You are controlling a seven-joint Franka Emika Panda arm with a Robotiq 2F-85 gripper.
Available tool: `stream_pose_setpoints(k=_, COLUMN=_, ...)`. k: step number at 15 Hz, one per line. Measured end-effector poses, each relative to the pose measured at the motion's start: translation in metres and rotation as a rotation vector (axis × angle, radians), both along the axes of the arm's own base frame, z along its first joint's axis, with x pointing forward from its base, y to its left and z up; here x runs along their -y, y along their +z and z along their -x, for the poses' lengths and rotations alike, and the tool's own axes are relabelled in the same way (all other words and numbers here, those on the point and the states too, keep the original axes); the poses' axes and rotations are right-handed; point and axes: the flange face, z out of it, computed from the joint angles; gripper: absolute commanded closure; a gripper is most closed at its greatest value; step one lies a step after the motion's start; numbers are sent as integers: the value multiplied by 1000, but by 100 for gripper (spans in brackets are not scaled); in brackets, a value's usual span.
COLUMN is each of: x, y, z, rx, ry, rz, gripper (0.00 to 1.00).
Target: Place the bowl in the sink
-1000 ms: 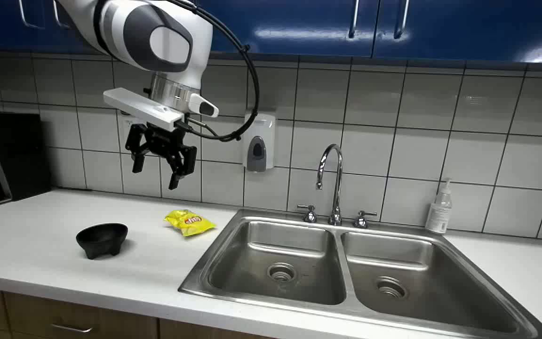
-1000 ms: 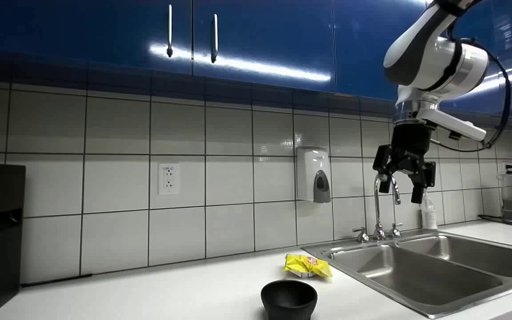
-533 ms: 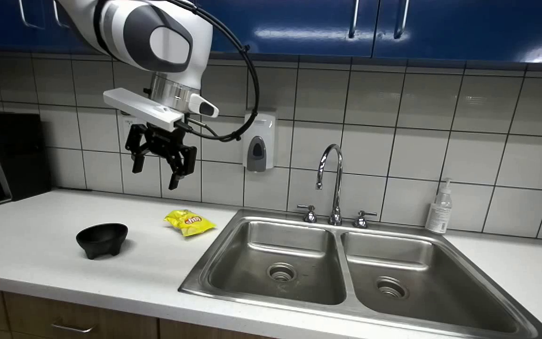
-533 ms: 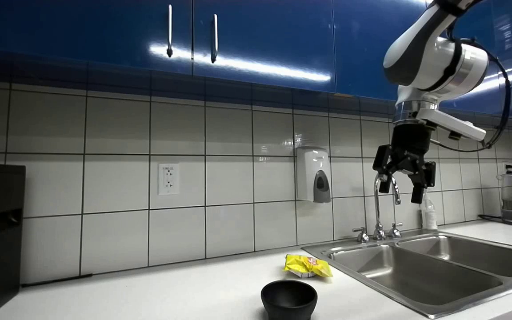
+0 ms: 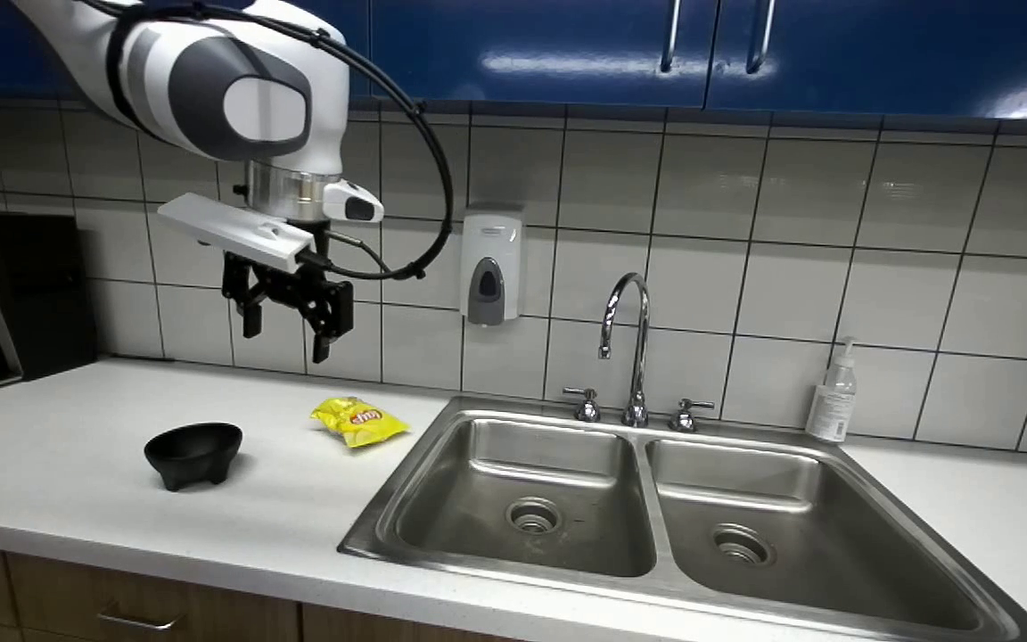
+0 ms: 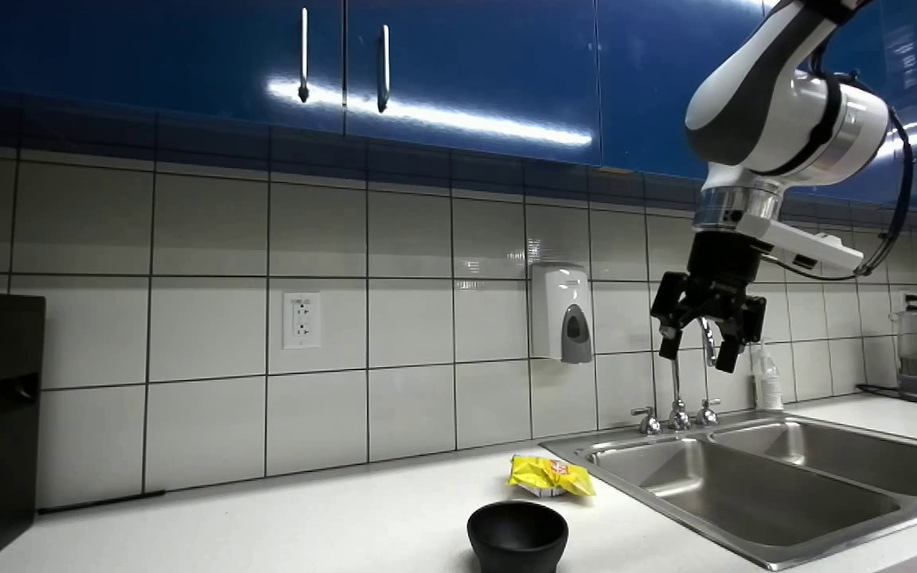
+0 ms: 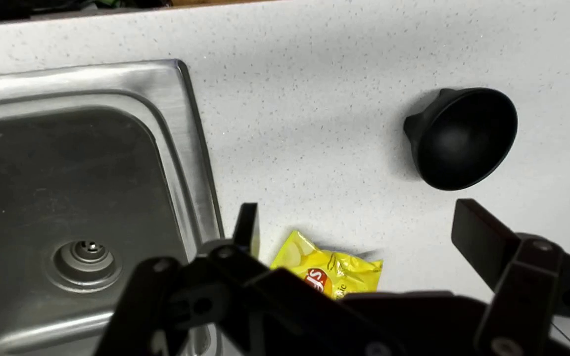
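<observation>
A black footed bowl stands upright on the white counter; it shows in both exterior views (image 5: 193, 456) (image 6: 517, 539) and in the wrist view (image 7: 463, 141). The steel double sink (image 5: 656, 513) is set into the counter beside it; it also shows in an exterior view (image 6: 669, 509) and at the left of the wrist view (image 7: 183, 133). My gripper is open and empty, high above the counter, in both exterior views (image 5: 286, 339) (image 6: 698, 356). In the wrist view the fingers (image 7: 356, 212) are wide apart, with the bowl beyond the right fingertip.
A yellow chip bag (image 5: 359, 422) lies on the counter between bowl and sink, near the wall. The faucet (image 5: 637, 348) rises behind the sink. A soap dispenser (image 5: 490, 270) hangs on the wall. A coffee maker (image 5: 14, 299) and a pump bottle (image 5: 833, 401) stand on the counter.
In the last half second the arm has moved left and slightly lower in both exterior views, and the gripper's tilt has changed. The bowl and the bag have not moved.
</observation>
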Motion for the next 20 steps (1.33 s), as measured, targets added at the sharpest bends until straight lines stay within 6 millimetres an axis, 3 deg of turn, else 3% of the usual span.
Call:
stream_pose_setpoints(k=6, x=-57, y=-13, z=15, rx=111, ry=4, rz=57, gripper=0)
stream_pose_setpoints(k=12, x=-111, y=-18, z=11, rx=152, ry=8, rz=74, gripper=0)
stream_pose_setpoints(k=20, x=-157, y=-59, z=6, rx=111, ry=-12, rz=124, gripper=0)
